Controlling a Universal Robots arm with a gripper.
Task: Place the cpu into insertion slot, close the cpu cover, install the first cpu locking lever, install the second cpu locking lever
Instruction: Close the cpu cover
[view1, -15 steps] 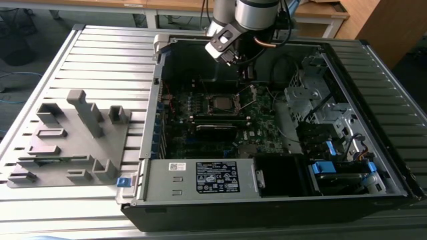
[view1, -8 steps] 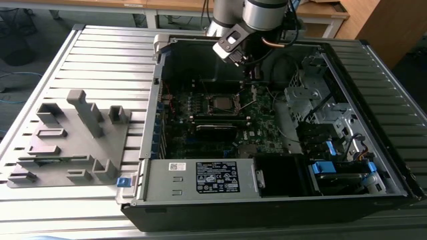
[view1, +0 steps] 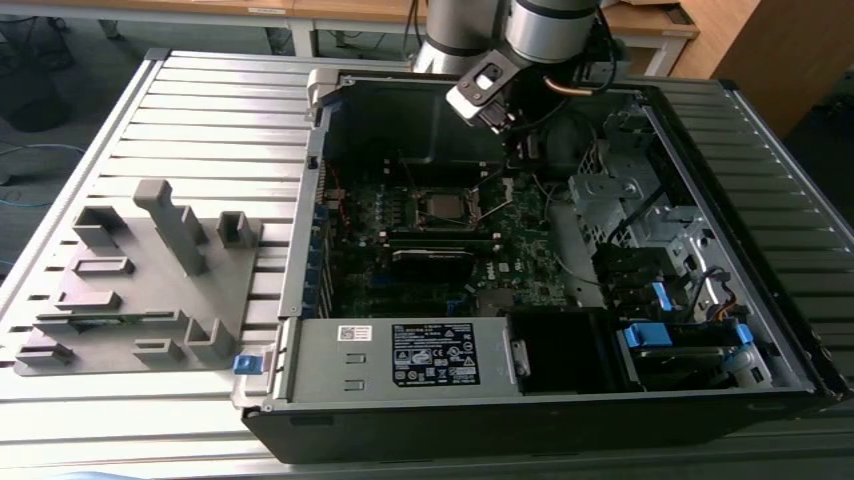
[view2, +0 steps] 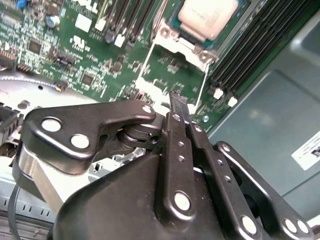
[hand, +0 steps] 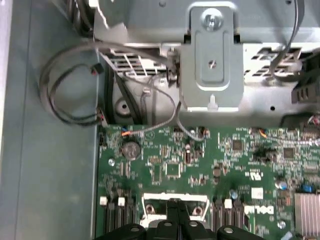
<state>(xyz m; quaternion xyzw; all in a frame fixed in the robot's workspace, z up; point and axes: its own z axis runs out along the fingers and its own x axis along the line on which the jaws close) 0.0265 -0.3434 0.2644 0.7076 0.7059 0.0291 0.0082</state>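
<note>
Inside open computer case (view1: 302, 250), over green motherboard (view2: 90, 60): gripper (view2: 179, 106) pinched closed, apparently holding nothing, tips at swung-open cpu cover (view2: 172, 70). Best pushed over evenly from free edge, without scraping. Cpu (view2: 207, 17) already seated in insertion slot (view2: 169, 33).

Exterior view: high, angled down into open computer case (view1: 534, 425).
Both wrist views: close above motherboard (view2: 75, 60) (hand: 200, 170), sharing the cpu cover (view2: 149, 57) (hand: 175, 198).

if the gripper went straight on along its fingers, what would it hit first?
Probably the open cpu cover: the gripper points at its outer rail. Depth is unclear; it could pass through the window to the motherboard.
</note>
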